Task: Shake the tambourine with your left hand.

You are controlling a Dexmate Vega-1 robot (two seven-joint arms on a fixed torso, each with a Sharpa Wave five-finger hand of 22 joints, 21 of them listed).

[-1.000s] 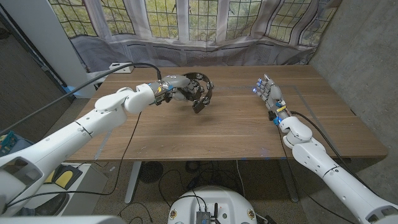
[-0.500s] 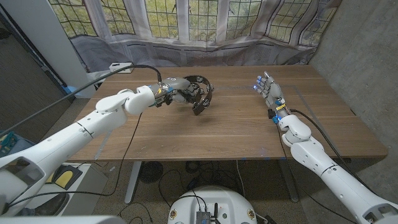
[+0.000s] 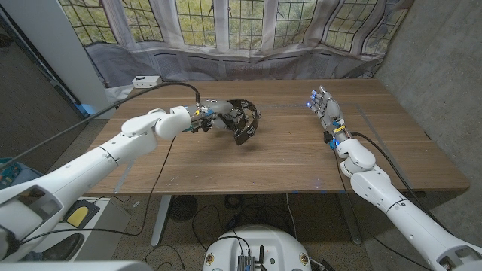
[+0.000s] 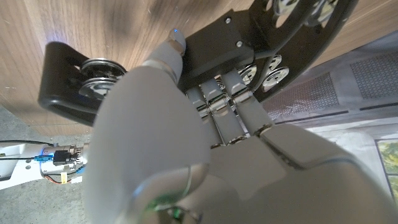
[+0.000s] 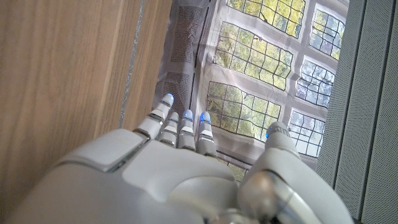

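I am lowering the tambourine toward the desk, the shaking done: my left hand (image 3: 215, 119) has the tambourine (image 3: 242, 119) gripped and raised off the desk (image 3: 226, 162), over its far middle, a little to my left. My fingers (image 4: 221, 102) are wrapped round the black frame, with the thumb pressed on its flat outer face, so the grasp looks firm in the left wrist view. The tambourine is a black hoop carrying pairs of small silvery metal discs set in slots around the rim; several of them show near my fingers, and one pair sits in the end of the frame that juts out to the side. In the head view the hoop hangs tilted, one end dipping toward the desk without touching it. I judge the next move calls for lowering the tambourine to the desk and letting go, keeping the grip tight until then so that the frame does not slip, and going down gently enough that the low end does not strike the wood. My right hand (image 3: 324, 109) is raised above the desk on the far right, well apart, its fingers straight and close together, holding nothing.
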